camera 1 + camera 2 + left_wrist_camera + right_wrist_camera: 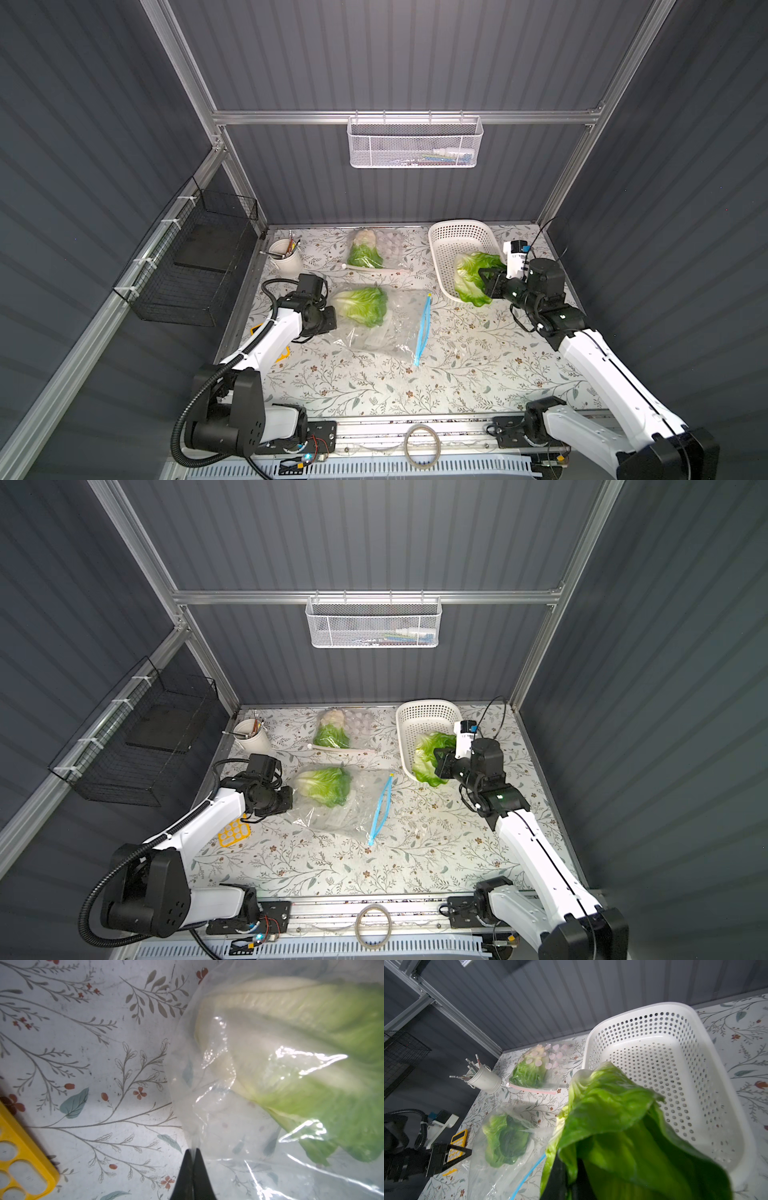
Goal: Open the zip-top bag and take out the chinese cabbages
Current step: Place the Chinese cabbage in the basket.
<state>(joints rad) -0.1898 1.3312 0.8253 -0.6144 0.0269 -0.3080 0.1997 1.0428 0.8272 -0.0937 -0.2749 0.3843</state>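
Wrist point(540, 297) bent, right claw point(482, 281) (gripping cabbage point(466, 274)) hovers at basket point(453, 226) rim.

Grey corrugated wall panels point(415, 54) and silver aluminium framing rails point(291, 117) are enclosing a floral-covered bench point(374, 386), so this is looking like a robotics lab cell. A white-and-black left arm point(270, 332) and matching right arm point(602, 365) are sitting bolted to its slotted metal front rail point(457, 432).

Right hand point(570, 1174) fingertips buried under the held cabbage point(612, 1115); leaf blurs near lens, runs off frame. Second cabbage point(301, 1032) hazy through zip-top bag point(218, 1126) film. Yellow calculator point(14, 1128) cut by edge. Wall basket point(415, 143) contents unreadable.
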